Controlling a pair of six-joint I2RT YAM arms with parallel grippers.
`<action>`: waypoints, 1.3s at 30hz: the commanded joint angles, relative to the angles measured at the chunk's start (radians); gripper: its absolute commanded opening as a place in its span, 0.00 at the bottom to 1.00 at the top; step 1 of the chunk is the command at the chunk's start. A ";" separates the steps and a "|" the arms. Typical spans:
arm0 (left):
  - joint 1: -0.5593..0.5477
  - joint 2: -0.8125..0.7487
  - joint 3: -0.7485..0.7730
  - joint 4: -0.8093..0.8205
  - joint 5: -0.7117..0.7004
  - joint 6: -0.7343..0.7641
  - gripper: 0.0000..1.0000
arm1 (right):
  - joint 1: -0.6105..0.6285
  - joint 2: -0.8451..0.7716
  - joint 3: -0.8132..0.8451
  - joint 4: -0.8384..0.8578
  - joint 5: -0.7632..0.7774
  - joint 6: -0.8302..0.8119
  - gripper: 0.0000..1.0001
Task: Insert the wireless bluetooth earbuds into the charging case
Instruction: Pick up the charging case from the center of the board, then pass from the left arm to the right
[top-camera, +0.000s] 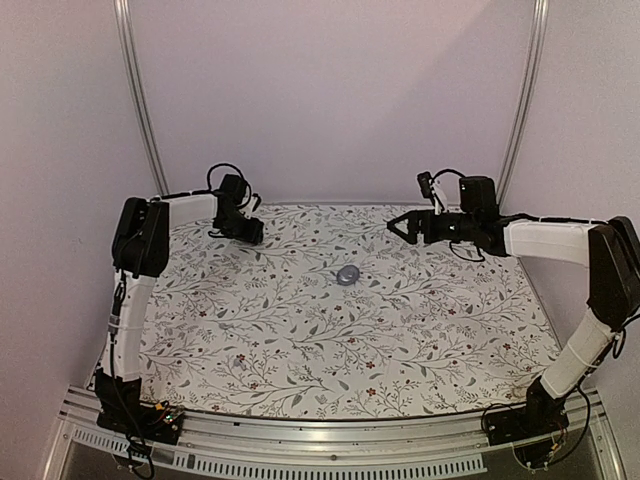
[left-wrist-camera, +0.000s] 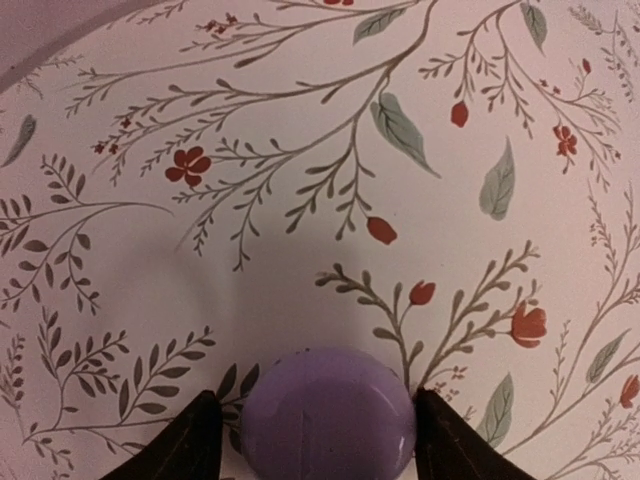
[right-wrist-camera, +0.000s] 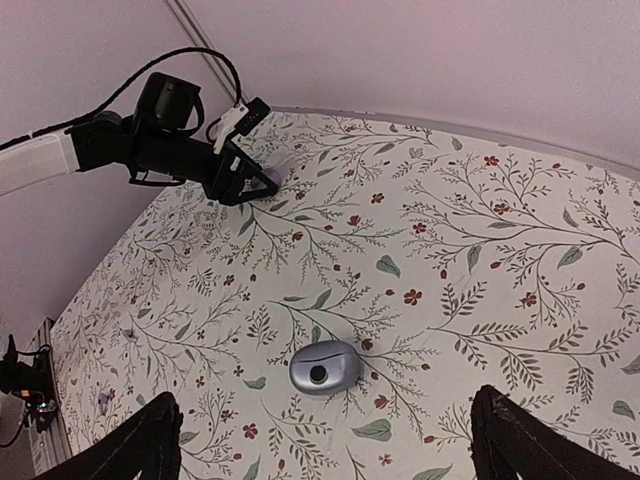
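The lavender-purple charging case (left-wrist-camera: 328, 415) lies shut on the floral cloth at the far left, between the fingers of my left gripper (left-wrist-camera: 315, 445). The right finger touches it and a thin gap shows at the left finger. The case also shows in the right wrist view (right-wrist-camera: 268, 177), at the left gripper's tips. In the top view the left gripper (top-camera: 250, 232) hides it. One greyish-lavender case (top-camera: 348, 276) with a dark spot lies alone mid-cloth, also in the right wrist view (right-wrist-camera: 325, 367). My right gripper (top-camera: 397, 226) hovers wide open and empty above and behind it.
The floral cloth (top-camera: 300, 340) covers the table. A metal rail (top-camera: 320, 440) runs along the near edge. Curved frame poles (top-camera: 140, 100) and a plain wall stand at the back. The left arm (right-wrist-camera: 130, 145) reaches across the far left.
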 joint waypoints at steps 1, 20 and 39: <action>-0.022 0.033 0.020 -0.032 -0.012 0.017 0.59 | -0.003 -0.028 -0.002 0.009 0.009 -0.021 0.99; -0.213 -0.381 -0.430 0.141 -0.038 0.033 0.38 | -0.015 -0.094 -0.104 0.055 -0.075 0.051 0.99; -0.859 -0.943 -1.023 0.660 -0.352 0.286 0.33 | 0.142 -0.208 -0.268 0.101 -0.327 0.246 0.90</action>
